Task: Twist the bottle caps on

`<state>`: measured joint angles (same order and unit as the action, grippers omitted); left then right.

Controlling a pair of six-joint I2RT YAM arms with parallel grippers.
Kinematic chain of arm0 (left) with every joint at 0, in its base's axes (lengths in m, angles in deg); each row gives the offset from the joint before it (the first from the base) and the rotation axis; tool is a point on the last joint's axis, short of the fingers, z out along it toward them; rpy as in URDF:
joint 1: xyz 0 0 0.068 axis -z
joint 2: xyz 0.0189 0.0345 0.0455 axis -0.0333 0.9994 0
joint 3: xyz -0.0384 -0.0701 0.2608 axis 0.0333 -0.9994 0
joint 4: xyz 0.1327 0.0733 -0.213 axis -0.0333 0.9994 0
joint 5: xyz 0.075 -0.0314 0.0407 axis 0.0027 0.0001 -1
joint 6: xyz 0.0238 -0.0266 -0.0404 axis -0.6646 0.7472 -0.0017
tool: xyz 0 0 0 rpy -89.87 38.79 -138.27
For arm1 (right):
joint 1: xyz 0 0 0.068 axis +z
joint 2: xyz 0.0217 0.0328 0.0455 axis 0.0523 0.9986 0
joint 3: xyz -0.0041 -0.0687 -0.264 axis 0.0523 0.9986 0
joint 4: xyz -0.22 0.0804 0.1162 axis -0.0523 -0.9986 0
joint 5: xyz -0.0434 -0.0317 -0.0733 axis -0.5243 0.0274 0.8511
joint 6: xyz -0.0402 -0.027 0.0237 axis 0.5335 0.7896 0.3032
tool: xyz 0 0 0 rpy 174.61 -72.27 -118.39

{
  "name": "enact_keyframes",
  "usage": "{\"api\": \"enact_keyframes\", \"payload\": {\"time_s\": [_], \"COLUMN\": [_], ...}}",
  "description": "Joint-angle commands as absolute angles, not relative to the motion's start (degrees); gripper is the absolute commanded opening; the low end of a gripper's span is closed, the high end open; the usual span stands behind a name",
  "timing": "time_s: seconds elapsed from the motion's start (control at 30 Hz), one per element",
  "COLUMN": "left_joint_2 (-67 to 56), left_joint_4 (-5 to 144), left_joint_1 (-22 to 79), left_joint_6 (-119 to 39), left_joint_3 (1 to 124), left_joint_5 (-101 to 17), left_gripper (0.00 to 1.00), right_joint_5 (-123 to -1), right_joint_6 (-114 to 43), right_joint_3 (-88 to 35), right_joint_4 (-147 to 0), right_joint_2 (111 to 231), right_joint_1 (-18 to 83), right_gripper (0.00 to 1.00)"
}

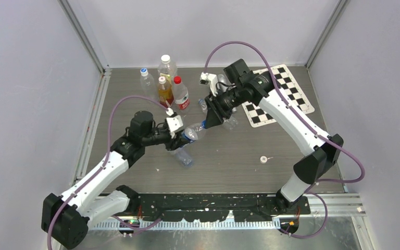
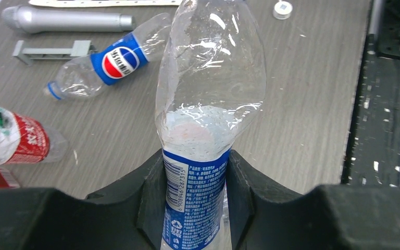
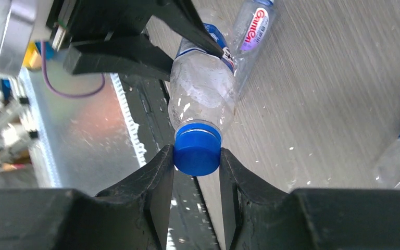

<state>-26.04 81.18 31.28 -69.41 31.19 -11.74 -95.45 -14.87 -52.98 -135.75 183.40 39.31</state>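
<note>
While both arms are meeting over the middle of the table, I am holding the bottle up in the air between them. It is tilted, cap end higher, well clear of the wood. The left claw is clamping it round the blue-labelled belly, with a finger pressing in on each side.

Handling, my guess: it is very light, with thin soft walls that are already crumpling and denting, and the plastic is slick. Squeezing harder risks collapsing it, so I am taking it at the label, where the body looks stiffest. The turning force goes in at the neck end only.

Contents: the bottle is looking empty, only mist and droplets inside. The Pepsi bottle is lying on its side on the table and also looks empty. Whether it is capped I cannot tell. A third bottle is lying flat beneath the held one, contents unclear. At the back the amber bottle is standing upright with amber liquid in it, and the red-capped bottle is standing just beside it.

The right claw is pinching shut on the blue cap, which is sitting on the bottle's mouth. The cap is stiff and small, so I am gripping its sides. How far it is threaded I cannot tell. One white cap is lying loose on the table, well apart.
</note>
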Motion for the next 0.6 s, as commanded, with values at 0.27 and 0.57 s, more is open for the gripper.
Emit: {"api": "enact_keyframes", "payload": {"time_s": [0.27, 0.57], "left_joint_2": [-27.31, -25.20], "left_joint_4": [54.72, 46.18], "left_joint_1": [39.13, 47.42], "left_joint_6": [-69.02, -77.65], "left_joint_3": [34.88, 31.99], "left_joint_5": [-24.75, -36.94], "left_gripper": [0.00, 0.00], "right_joint_5": [-77.78, -75.45], "right_joint_6": [-50.13, -80.86], "right_joint_3": [-53.39, -44.95], "right_joint_4": [-128.07, -121.19], "right_joint_2": [186.13, 182.34], "right_joint_1": [39.48, 37.23], "right_gripper": [0.01, 0.01]}}
